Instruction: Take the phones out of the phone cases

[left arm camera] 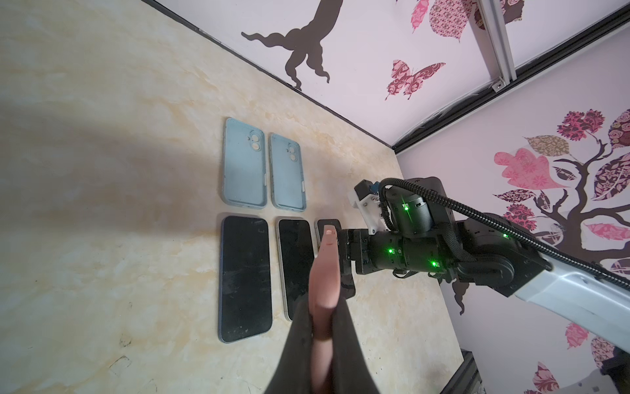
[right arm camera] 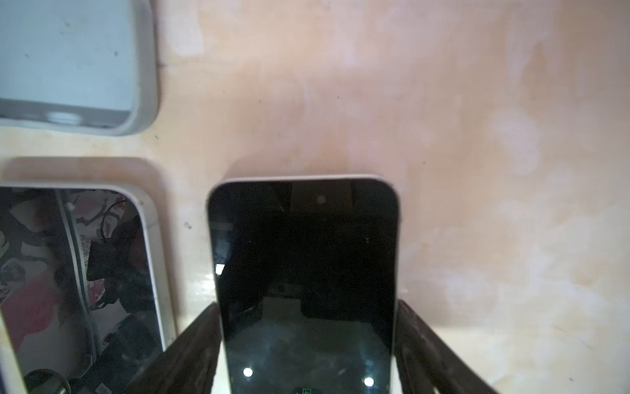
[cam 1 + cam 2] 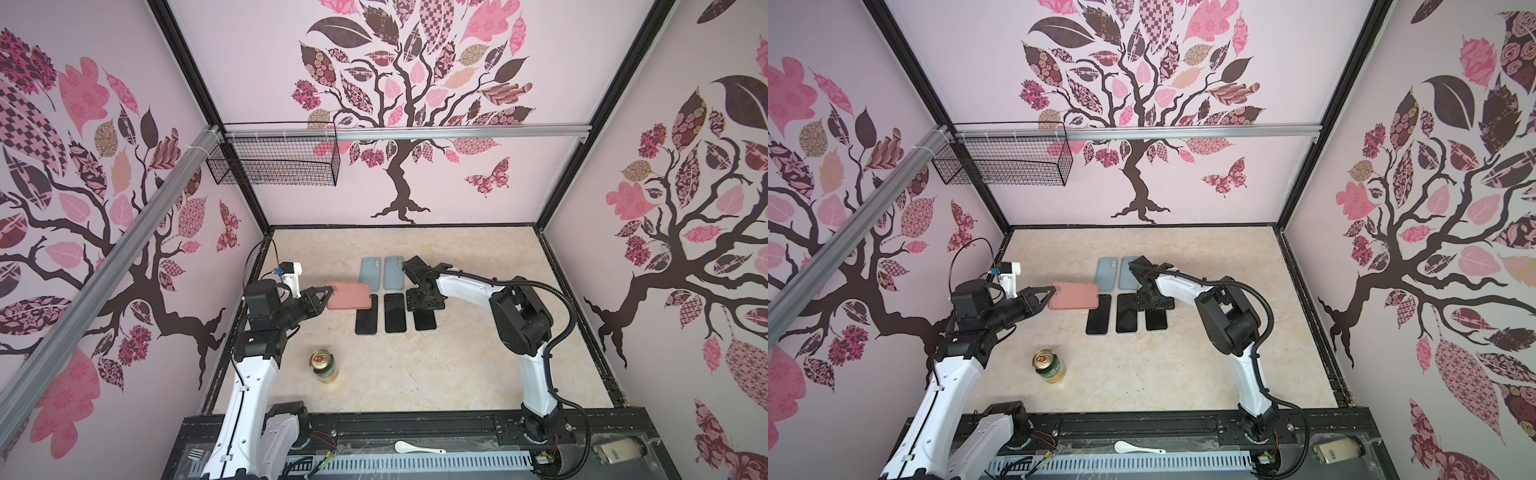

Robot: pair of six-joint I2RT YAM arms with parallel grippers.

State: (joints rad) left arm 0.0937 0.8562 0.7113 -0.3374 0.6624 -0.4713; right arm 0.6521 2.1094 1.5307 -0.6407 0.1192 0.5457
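**Pink case aloft on the left, phone flanked on the right**

In both top views the left gripper has its fingers pinched tight on one short end of the pink phone case. The case is held level above the surface, and its far end overlaps the top of the nearest dark phone in the row. The left wrist view shows the case edge-on, squeezed between the two dark fingers.

The right gripper points down over the phone at the right end of a row of three, beside the middle phone. In the right wrist view its fingers stand wide apart, one against each long edge of that phone, which faces screen up. Whether the phone rests on the surface or sits just above it is not clear.

Two pale blue cases lie side by side just behind the row. A green can stands upright nearer the front, well apart from the phones, and a white spoon lies on the front rail
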